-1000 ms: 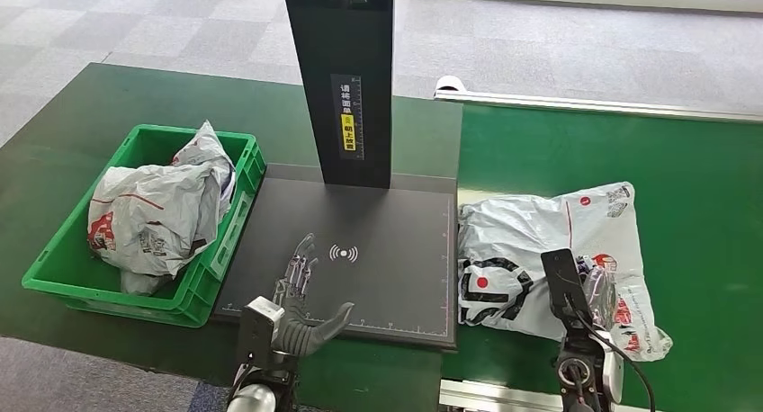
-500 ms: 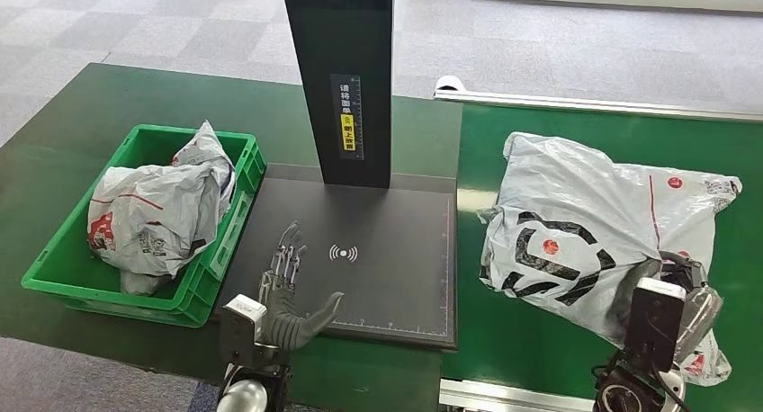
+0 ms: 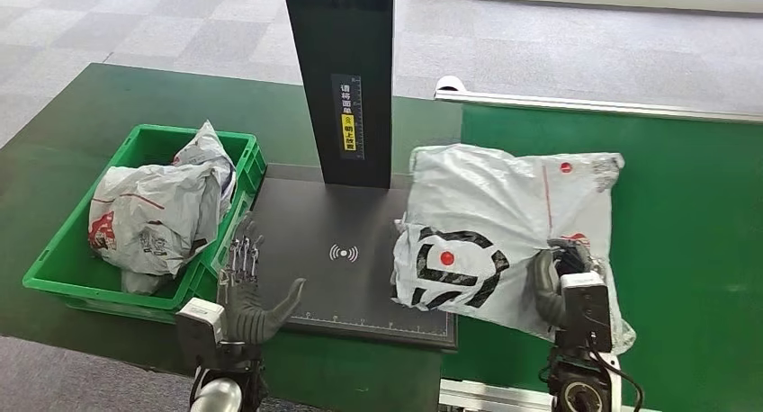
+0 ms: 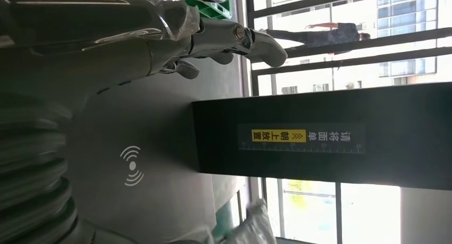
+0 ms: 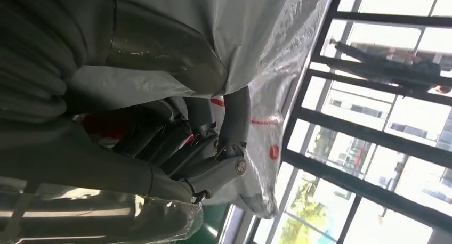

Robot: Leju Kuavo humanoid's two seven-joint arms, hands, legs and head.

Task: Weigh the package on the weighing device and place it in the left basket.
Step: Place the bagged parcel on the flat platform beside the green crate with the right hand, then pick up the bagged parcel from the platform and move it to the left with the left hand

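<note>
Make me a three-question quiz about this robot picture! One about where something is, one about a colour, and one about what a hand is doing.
1. Where is the basket?
A. left of the scale
B. right of the scale
C. on the scale

2. What colour is the basket?
A. red
B. green
C. blue

3. What is the right hand doing?
A. hanging empty
B. pressing the scale
C. gripping the package

Answers: 1 A, the basket sits beside the black scale on its left. 2 B, its walls are bright green. 3 C, its fingers clutch the white package, while the left hand hovers open.
</note>
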